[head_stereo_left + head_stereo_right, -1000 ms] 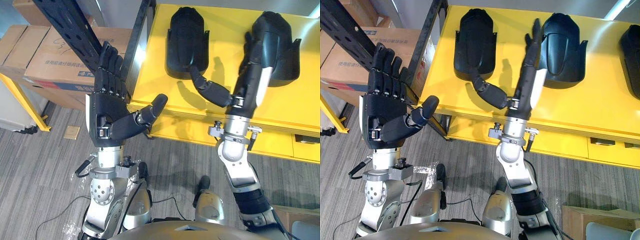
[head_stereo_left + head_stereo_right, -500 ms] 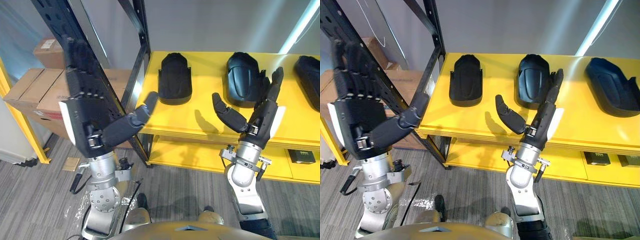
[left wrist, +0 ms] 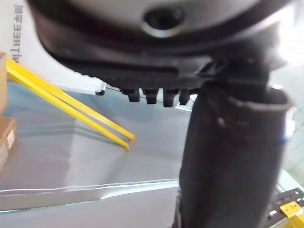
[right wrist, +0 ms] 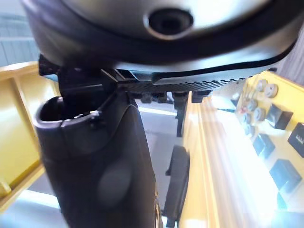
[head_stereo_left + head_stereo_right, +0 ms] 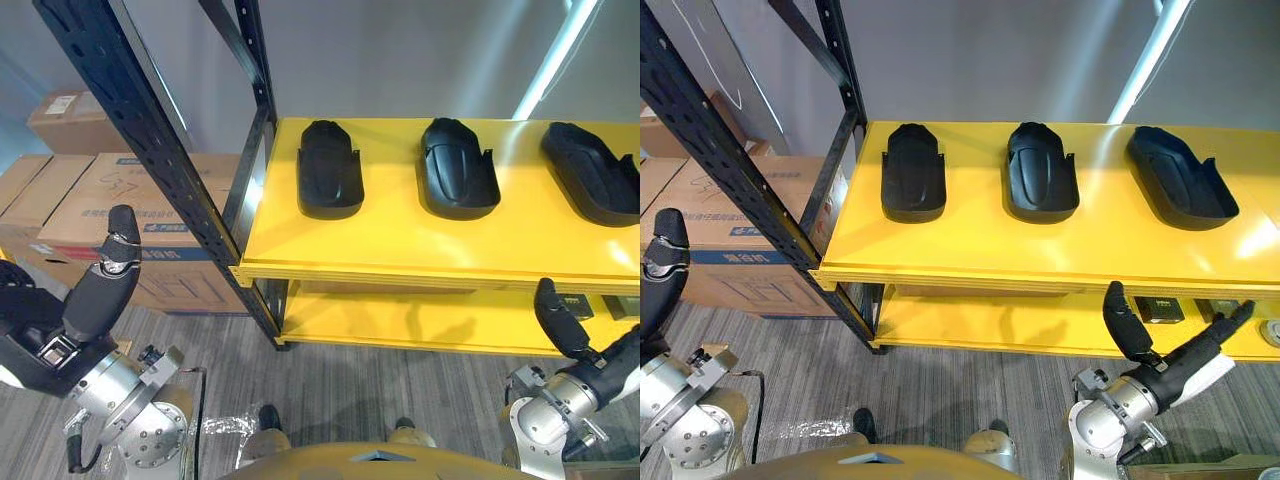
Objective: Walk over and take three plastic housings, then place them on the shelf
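On top of the yellow shelf, in a row and apart: left housing, middle housing, right housing, all black. Left hand low beside cardboard boxes, thumb raised, fingers relaxed, grasping nothing. Right hand low before the shelf's lower level, fingers straight, thumb spread, likewise released. Both hands well apart from the housings.
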Robot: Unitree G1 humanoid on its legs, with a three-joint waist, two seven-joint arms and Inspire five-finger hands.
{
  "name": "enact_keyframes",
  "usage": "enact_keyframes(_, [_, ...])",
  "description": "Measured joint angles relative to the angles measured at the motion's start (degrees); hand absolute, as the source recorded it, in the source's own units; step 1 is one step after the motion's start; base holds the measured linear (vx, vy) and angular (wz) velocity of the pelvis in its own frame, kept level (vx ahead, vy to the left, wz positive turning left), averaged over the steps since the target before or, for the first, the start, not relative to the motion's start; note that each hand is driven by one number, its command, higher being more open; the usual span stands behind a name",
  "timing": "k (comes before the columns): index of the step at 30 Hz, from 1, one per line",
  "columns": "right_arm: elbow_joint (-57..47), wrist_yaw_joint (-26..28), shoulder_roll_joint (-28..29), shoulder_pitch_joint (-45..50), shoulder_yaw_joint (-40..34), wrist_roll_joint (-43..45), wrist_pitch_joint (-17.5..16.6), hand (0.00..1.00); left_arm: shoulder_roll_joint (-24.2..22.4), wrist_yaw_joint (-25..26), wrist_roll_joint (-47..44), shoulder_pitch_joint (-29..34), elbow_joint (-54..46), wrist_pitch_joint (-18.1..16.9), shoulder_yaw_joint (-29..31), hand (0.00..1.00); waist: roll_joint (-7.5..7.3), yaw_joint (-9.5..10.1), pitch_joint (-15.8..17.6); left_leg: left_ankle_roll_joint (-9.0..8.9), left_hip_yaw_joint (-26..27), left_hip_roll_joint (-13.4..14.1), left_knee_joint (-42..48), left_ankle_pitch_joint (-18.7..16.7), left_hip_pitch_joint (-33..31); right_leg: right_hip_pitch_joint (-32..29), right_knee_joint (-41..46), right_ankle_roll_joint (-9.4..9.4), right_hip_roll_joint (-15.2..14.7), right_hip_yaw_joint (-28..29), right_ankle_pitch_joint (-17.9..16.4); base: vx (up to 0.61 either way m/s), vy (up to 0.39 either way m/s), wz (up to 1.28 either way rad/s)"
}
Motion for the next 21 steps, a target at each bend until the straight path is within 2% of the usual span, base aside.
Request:
enact_keyframes(1, [0.0,0.32,0.0,-0.02,0.23,0.0,-0.11,1.0,0.0,-0.14,-0.11,0.0,0.0,0.0,0.0,1.0,-0.01,0.05,-0.11,-0.02,0.11,0.07,0.0,-0.01,0.0,-0.08,0.0,-0.02,0.07,0.12,0.01,0.0,-0.01,-0.12])
enact_keyframes(5, [-0.03,10.5,-1.43,-0.39,4.61,4.25,-2.59,1.0,0.02,-4.47,-4.46,-0.64,1.71,1.54,-0.09,1.0,0.22,0.21,-0.54,-0.08,0.35,0.46,0.0,0.01,0.16,-0.25,0.01,-0.1,0.45,0.41,0.08,0.0,-0.009,-0.04])
enact_keyframes(6, [-0.03,15.46,-2.7,-0.97,7.76,7.31,-2.8,1.0,0.13,-6.57,-7.33,-1.49,4.74,3.36,-0.21,1.0,0.42,0.28,-0.68,-0.08,0.33,0.46,0.0,0.02,0.18,-0.23,0.01,-0.04,0.44,0.4,0.13,0.0,0.0,0.0])
enact_keyframes(7, [-0.03,16.09,-3.02,-1.12,8.45,7.67,-2.8,1.0,0.14,-6.81,-7.82,-1.72,5.43,3.7,-0.24,1.0,0.44,0.29,-0.69,-0.08,0.32,0.46,0.0,0.02,0.18,-0.23,0.01,-0.03,0.45,0.39,0.14,0.0,0.0,0.0])
enact_keyframes(11, [-0.12,28.05,-6.61,-4.89,15.83,12.74,-2.82,1.0,0.19,-10.32,-11.54,-2.53,13.22,9.68,-0.39,1.0,0.09,0.54,-0.79,-0.11,-0.3,0.44,0.01,0.17,-0.32,-0.2,-0.04,0.13,0.46,-0.24,0.28,-0.01,-0.002,0.07])
enact_keyframes(14, [-0.23,31.52,-8.05,-7.45,18.14,14.41,-2.78,1.0,0.23,-12.1,-11.63,-2.45,16.16,11.49,-0.47,1.0,-0.92,1.93,-0.73,-0.18,-1.35,0.39,0.01,0.28,-0.5,0.36,-0.03,0.09,0.47,-1.23,0.26,0.01,-0.008,0.18])
enact_keyframes(16, [-0.32,31.64,-8.06,-9.09,19.02,15.83,-2.67,1.0,0.51,-12.36,-11.63,-1.96,16.59,11.93,-0.37,1.0,-1.37,2.75,-0.71,-0.21,-2.23,0.34,0.01,0.3,-0.78,0.73,-0.04,-0.08,0.47,-2.23,0.11,0.0,-0.011,0.24])
enact_keyframes(18, [-0.41,31.4,-8.09,-10.78,19.03,15.82,-2.01,1.0,0.78,-12.67,-11.74,-1.89,17.4,12.33,-0.26,1.0,-1.31,3.28,-0.66,-0.14,-3.15,0.25,0.0,0.58,-1.64,0.67,-0.05,-0.11,0.47,-3.06,0.07,-0.01,-0.008,0.26])
enact_keyframes(21, [-0.41,30.92,-8.1,-13.38,19.14,15.7,-0.11,1.0,0.78,-16.61,-16.49,-1.55,20.45,12.5,-0.28,1.0,-0.81,3.57,-0.4,-0.04,-4.34,0.16,0.0,0.99,-2.51,0.65,-0.05,-0.13,0.47,-4.22,0.03,-0.02,-0.006,0.19])
